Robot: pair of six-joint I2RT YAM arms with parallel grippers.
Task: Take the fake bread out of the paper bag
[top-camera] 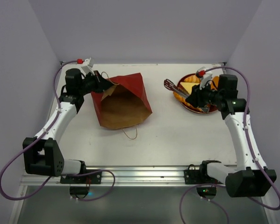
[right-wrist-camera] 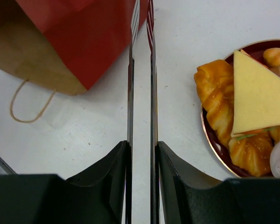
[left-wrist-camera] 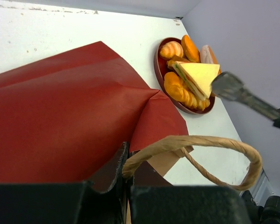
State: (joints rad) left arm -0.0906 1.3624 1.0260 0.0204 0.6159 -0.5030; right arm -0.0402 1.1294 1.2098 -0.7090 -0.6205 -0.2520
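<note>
Now left tool [left-wrist-camera: 125, 186] pinching paper bag [top-camera: 123, 100] rim; right tool [right-wrist-camera: 142, 88] narrow, holding tongs, beside plate [top-camera: 190, 105].

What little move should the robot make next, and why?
Probably draw the right end effector back from the dark-red plate. Its fingers stand apart with tongs between them, the fake bread lies on the plate, and the paper bag, pinched at its rim by the left end effector, shows no pastry inside.
</note>
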